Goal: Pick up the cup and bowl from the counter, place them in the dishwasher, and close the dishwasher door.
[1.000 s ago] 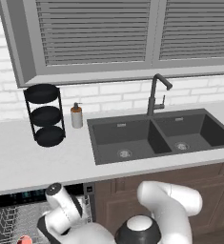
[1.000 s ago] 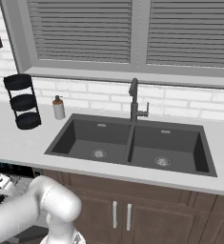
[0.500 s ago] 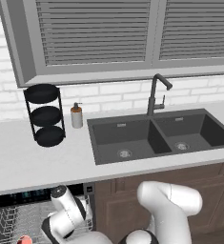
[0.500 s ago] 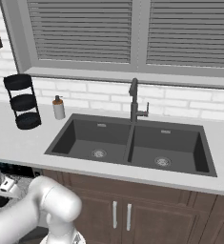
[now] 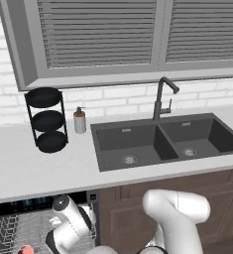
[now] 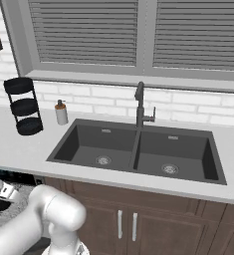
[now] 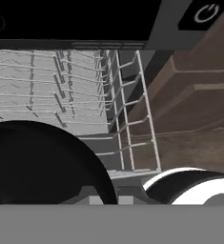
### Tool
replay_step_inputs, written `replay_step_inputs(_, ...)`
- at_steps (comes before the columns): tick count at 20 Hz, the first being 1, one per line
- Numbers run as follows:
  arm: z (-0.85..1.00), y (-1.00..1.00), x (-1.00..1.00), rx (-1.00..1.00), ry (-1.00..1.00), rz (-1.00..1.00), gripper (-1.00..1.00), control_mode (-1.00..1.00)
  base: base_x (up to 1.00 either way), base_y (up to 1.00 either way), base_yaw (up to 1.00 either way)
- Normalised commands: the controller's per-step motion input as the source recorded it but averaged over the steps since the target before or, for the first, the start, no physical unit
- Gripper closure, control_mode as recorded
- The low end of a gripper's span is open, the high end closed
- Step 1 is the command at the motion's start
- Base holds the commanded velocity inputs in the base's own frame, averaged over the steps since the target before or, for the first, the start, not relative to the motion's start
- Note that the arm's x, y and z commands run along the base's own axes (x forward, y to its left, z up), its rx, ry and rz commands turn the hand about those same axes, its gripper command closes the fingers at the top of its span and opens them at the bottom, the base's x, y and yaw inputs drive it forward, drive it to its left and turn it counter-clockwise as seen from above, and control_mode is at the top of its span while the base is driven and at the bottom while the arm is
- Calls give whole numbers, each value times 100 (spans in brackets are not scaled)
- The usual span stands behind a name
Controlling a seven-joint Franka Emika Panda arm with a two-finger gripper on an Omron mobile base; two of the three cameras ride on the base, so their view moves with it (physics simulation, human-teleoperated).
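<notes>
Round all-black bowl [image 7: 42,162] sits near-left in the hand view, right at the tool, over the grey wire rack [image 7: 70,95] of the dark dishwasher [image 5: 19,206]; tool closed, apparently gripping the bowl's rim. Red-inside cup [image 5: 25,249] low in rack. Light grey bench [image 5: 33,171] above, dark double sink [image 5: 162,141] to the right.

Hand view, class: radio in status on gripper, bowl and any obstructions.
Gripper shut on bowl. Bowl at dishwasher rack, not yet set down. Cup already in rack. No obstruction seen.
</notes>
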Motion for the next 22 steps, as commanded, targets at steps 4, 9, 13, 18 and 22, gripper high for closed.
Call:
replay_step_inputs(4, -12, 0, 83, 0, 0, 0, 100, -100, 0, 0, 0)
replay_step_inputs(9, -52, 5, 77, 0, 0, 0, 100, -100, 0, 0, 0)
replay_step_inputs(13, -58, 30, 12, 0, 0, 0, 100, -100, 0, 0, 0)
replay_step_inputs(18, -49, 44, 0, 0, 0, 6, 100, -100, 0, 0, 0)
replay_step_inputs(22, -58, 48, 4, 0, 0, 11, 100, -100, 0, 0, 0)
